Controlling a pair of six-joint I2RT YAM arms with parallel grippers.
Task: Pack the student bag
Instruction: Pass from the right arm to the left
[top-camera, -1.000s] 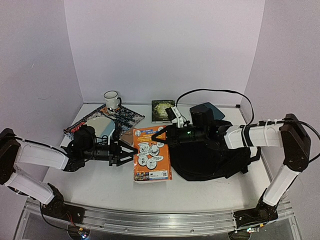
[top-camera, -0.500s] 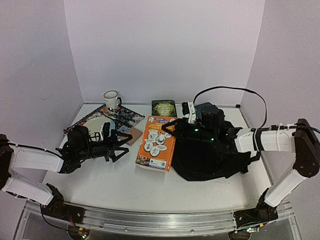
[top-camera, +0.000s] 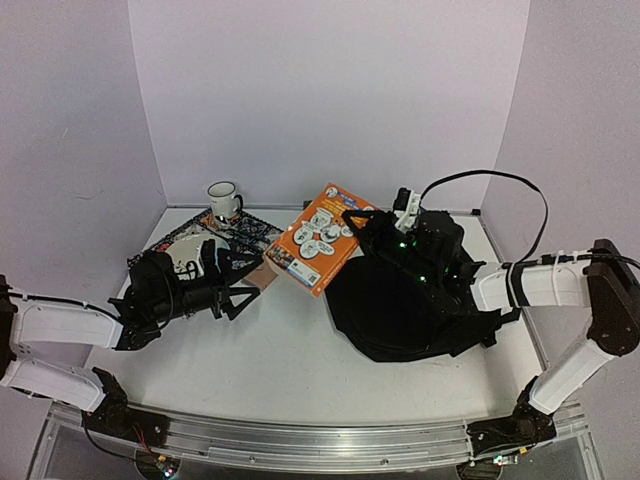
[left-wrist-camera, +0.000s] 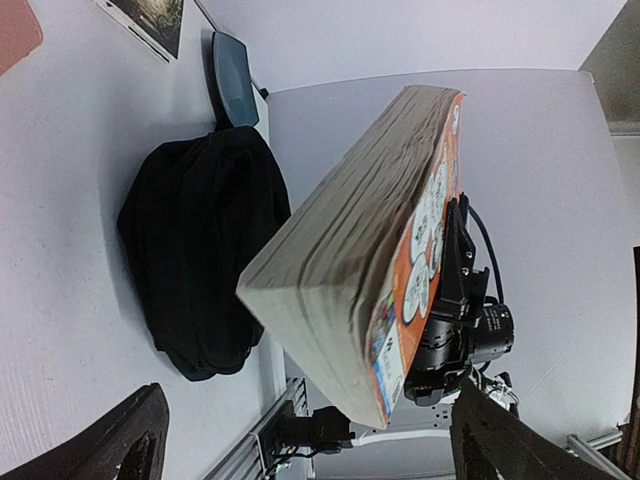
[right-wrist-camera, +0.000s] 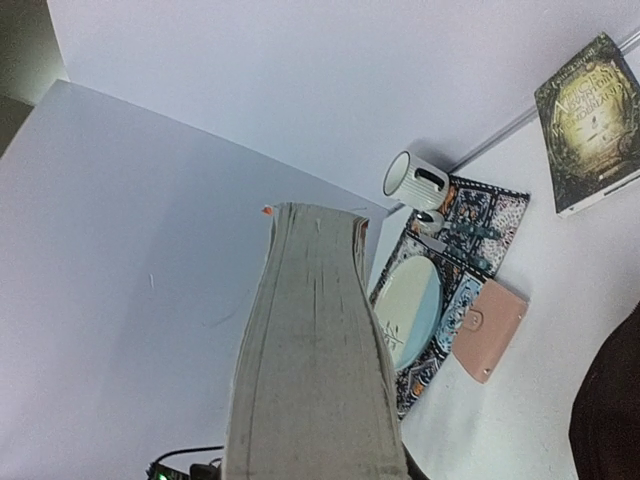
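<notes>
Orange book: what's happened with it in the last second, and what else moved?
The right tool, shut on the orange book, raised it farther in the air, tilting it up and back beside the student bag. The left tool pulled back leftward, open. The mug stayed put; the bag hardly shifted.

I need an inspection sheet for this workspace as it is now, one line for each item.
Surface: white table, things at the back and right.
Job's things: black backpack slumped on the table; orange book held tilted in the air.
Clutter: white mug, patterned mat, pale plate, pink wallet, dark green book, teal pad.
Grippers: left gripper open, empty; right gripper shut on the orange book.
Cables: black cable arches above the right arm.
Surroundings: plain lilac walls.
</notes>
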